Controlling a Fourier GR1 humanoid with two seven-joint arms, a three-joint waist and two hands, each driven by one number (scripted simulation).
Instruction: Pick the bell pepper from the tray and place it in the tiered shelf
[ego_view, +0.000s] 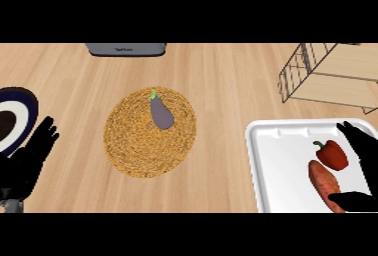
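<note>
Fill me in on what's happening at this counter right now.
The robot's right hand is open over the white tray, around the red bell pepper, which lies beside an orange sweet potato. The pepper is not yet lifted. The wire tiered shelf stands at the far right. The left hand rests open.

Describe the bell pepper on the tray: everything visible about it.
The bell pepper is red and glossy, with a short green stem pointing up-left in the view. It lies on its side in the white tray, toward the tray's right half. Its lower end meets the orange-brown sweet potato lying just below it. The right hand is open around it, fingers alongside its right flank and thumb lower down, not closed on it.
</note>
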